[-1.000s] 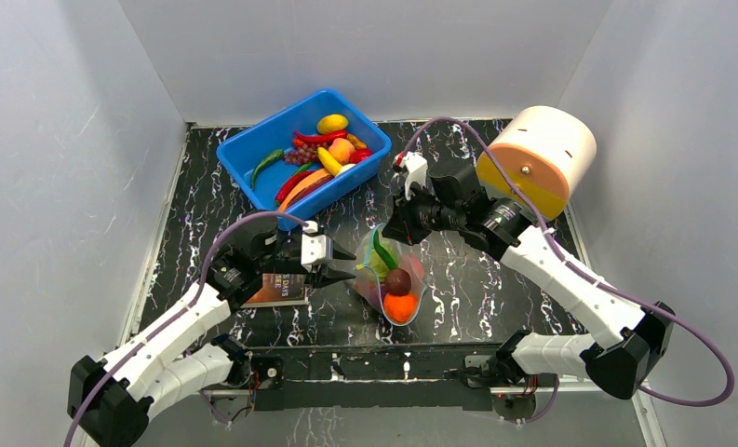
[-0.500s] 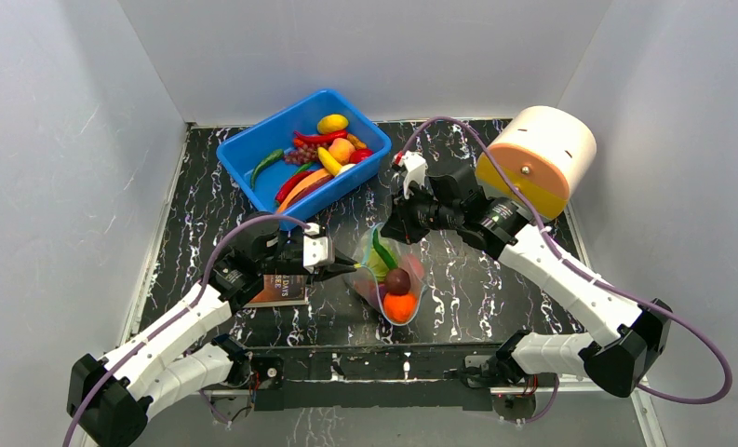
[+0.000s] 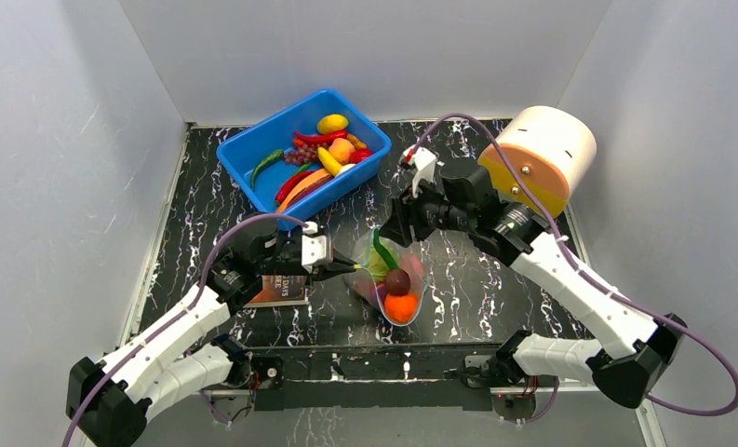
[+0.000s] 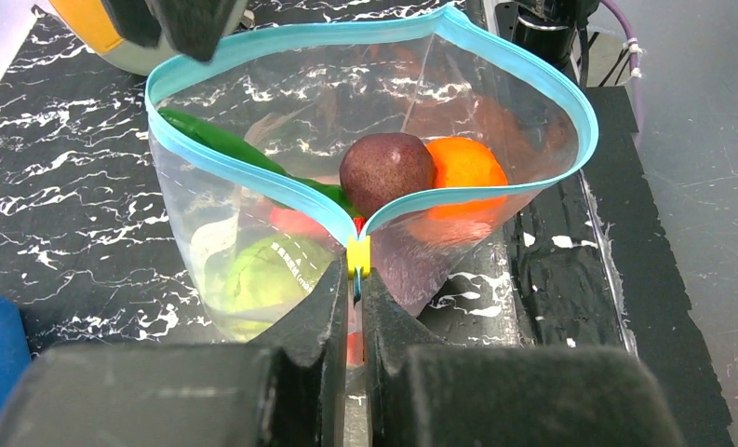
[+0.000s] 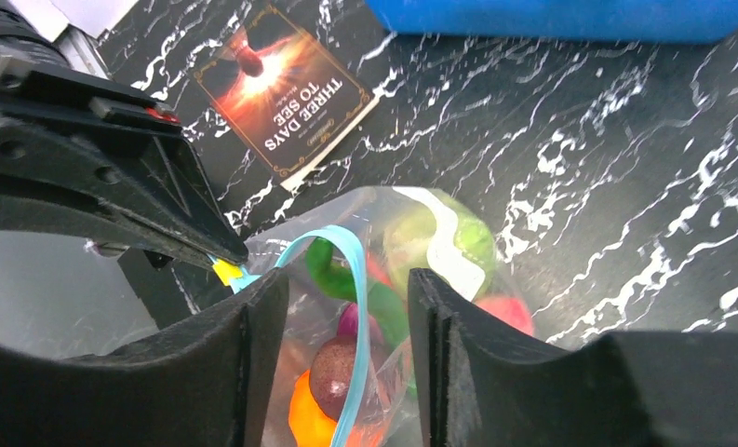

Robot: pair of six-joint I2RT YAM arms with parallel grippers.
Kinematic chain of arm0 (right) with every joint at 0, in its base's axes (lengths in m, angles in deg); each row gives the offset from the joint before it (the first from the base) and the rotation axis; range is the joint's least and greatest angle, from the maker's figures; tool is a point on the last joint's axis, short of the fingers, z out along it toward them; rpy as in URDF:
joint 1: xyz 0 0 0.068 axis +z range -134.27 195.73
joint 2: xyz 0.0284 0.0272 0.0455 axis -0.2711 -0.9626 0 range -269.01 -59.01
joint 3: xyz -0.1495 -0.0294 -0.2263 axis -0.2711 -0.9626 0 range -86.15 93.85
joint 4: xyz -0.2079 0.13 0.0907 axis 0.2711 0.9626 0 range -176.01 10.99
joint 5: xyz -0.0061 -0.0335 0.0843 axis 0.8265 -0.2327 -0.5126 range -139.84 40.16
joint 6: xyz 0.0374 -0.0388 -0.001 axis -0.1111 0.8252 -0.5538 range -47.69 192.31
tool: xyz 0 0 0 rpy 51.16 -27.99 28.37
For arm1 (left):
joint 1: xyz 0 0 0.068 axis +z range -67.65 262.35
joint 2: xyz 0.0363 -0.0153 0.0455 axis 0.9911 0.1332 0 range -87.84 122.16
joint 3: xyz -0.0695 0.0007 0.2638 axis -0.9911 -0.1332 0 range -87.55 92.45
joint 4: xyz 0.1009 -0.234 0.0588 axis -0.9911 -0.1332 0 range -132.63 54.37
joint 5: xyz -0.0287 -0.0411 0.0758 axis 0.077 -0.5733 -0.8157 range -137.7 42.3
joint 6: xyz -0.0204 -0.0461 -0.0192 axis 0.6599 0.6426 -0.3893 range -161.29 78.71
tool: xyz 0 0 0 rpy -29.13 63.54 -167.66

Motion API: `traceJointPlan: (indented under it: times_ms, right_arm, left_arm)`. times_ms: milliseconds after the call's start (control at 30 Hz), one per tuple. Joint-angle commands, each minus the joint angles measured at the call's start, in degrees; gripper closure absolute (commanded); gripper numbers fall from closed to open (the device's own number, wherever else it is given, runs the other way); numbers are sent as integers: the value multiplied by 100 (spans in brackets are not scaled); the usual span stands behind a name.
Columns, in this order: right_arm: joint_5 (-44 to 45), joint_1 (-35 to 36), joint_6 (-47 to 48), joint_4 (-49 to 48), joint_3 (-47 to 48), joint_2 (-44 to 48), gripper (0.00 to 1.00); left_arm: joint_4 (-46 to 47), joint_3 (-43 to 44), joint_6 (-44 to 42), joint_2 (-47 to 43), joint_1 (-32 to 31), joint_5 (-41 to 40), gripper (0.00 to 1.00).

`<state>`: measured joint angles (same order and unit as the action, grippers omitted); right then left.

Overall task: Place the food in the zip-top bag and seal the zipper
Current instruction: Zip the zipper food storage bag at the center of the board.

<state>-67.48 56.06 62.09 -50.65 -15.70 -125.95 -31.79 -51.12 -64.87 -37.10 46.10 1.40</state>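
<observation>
Though partly filled, not yet sealed: zip-top bag (image 4: 207, 214) between both arms, holding orange (image 4: 465, 168), purple onion (image 4: 386, 166), green bean (image 4: 225, 140) and cabbage (image 4: 267, 279); zipper (image 4: 532, 84) gaping in a wide loop. More food lying in blue bin (image 3: 346, 191), but loading judged finished. Left gripper (image 4: 355, 279): low, reaching from the left, pressed together on the mouth's near corner. Right gripper (image 5: 344, 289): angled down from behind, fingers spread astride the far rim.

Robot lab test cell, black marbled surface (image 3: 495, 303) boxed in by plain white panels (image 3: 67, 140), cabled robot arms (image 3: 579, 289) bolted at its near edge, toy food (image 3: 323, 154) kept in a blue bin (image 3: 253, 140)
</observation>
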Motion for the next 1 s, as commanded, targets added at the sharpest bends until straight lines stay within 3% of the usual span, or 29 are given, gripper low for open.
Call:
traceJointPlan:
  times_ms: [0,367,867,967]
  right_arm:
    - [25,-11,658,-608,426,394,50]
    - [-1233,369,2053,-884,118,727,49]
    - [-557,1481,3393,-781,-111,130,51]
    - [-466,1533,3538,-790,-129,10,57]
  left_arm:
    - [240,323,260,-147,-40,170,100]
    - [92,834,766,-24,-44,112,100]
    - [-28,637,724,-117,-36,223,100]
    - [-111,631,684,-140,-40,244,100]
